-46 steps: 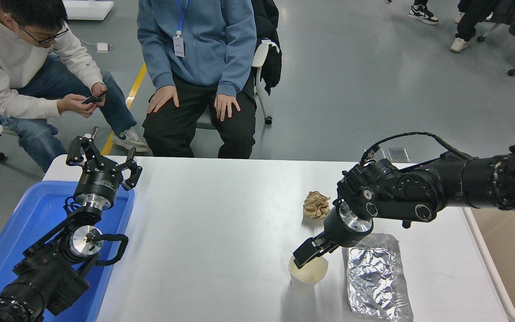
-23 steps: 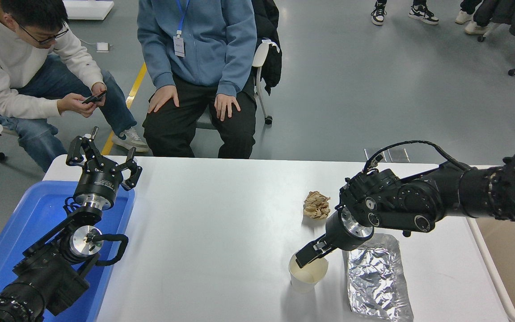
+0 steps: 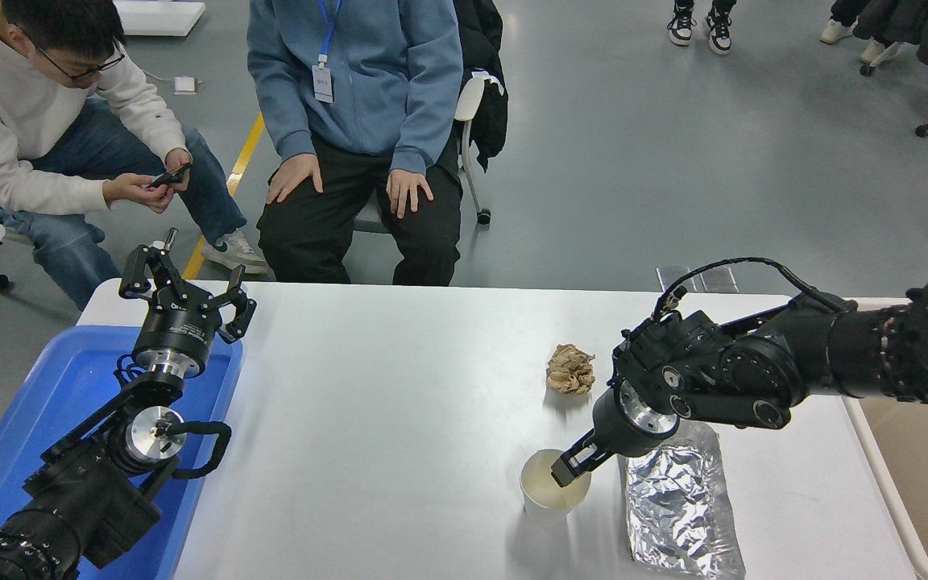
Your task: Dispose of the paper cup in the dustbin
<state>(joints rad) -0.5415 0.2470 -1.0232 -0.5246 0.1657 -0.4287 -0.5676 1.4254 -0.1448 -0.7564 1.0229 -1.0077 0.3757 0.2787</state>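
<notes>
Near table's front edge, right gripper (image 3: 567,473) dips into paper cup (image 3: 548,499); finger closure unclear. Cup looks light, crushable: pinch rim wall gently

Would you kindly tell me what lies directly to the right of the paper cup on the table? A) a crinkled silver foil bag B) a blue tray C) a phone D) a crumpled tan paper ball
A: the silver foil bag lies flat just right of the paper cup, while the tan paper ball sits farther back on the table.
</notes>
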